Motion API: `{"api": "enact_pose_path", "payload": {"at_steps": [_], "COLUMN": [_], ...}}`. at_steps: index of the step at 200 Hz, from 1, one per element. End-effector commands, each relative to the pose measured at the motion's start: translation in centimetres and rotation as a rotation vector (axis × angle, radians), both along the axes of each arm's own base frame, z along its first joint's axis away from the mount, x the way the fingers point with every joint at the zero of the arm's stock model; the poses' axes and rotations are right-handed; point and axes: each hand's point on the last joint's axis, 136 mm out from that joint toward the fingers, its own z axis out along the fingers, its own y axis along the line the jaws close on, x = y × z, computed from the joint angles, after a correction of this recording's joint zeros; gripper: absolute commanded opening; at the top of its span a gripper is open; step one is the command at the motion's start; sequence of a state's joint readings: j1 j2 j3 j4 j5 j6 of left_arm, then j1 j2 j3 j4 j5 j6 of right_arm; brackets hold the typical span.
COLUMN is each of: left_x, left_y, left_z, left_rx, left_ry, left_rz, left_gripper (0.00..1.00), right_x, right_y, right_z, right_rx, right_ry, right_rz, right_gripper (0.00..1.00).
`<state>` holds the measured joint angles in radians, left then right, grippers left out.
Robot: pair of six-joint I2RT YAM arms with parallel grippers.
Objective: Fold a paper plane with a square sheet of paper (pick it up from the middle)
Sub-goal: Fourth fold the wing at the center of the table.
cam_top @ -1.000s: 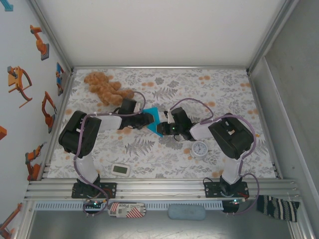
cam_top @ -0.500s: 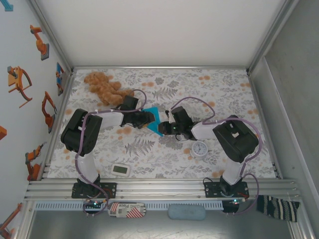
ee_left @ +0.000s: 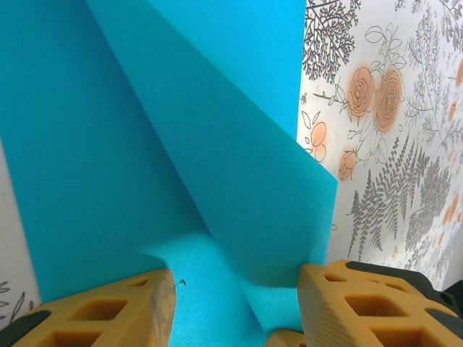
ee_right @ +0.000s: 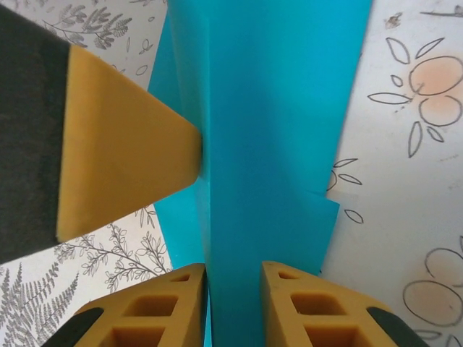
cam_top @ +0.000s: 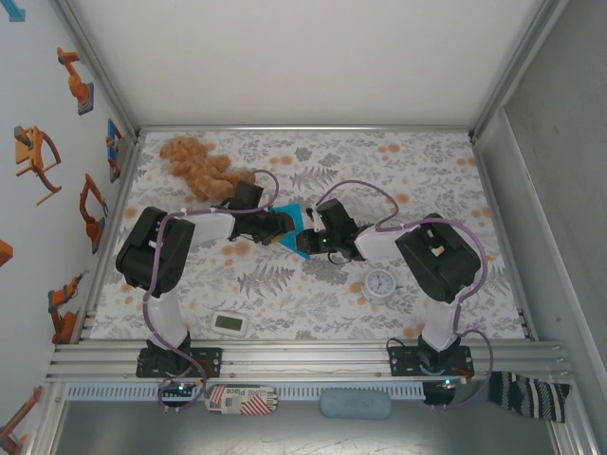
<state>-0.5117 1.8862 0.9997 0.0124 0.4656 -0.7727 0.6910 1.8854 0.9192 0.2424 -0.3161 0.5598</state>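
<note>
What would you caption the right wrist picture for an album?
Two orange fingers closing around folded turquoise paper above a floral tablecloth.

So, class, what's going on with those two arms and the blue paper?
Both arms meet over the middle of the flowered table, working on a partly folded blue paper. The right claw is closing on a folded ridge of the paper between its fingers. The left claw sits at the paper's edge with its jaws apart, paper lying between them. A teddy bear, a small clock and a white gadget sit off to the sides, untouched.
</note>
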Motion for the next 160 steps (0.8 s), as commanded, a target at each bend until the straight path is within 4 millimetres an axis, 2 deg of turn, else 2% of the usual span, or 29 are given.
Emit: {"api": "enact_pose_path", "payload": {"at_steps": [1,34,114,142,160], "left_x": [-3.6,-3.7,-3.5,-3.1,-2.3], "left_y": [4.1,4.1,4.1,4.0,3.5], "left_z": [-7.0,-7.0,-6.3,-5.2,-3.3], "left_rx": [0.218,0.215,0.209,0.192,0.146], "left_ry": [0.18,0.18,0.171,0.149,0.111], "left_rz": [0.042,0.041,0.043,0.046,0.044], "left_gripper": [0.5,0.51,0.51,0.54,0.58], "right_x": [0.2,0.2,-0.4,-0.6,-0.7], "right_y": [0.5,0.5,0.1,0.0,0.2], "right_z": [-0.2,-0.4,-1.1,-1.1,-0.9], "right_rx": [-0.025,-0.025,-0.028,-0.017,0.002], "right_ry": [-0.015,-0.012,-0.001,0.001,0.003], "right_rz": [0.014,0.017,0.016,0.015,0.02], "right_gripper": [0.24,0.22,0.08,0.03,0.0]}}
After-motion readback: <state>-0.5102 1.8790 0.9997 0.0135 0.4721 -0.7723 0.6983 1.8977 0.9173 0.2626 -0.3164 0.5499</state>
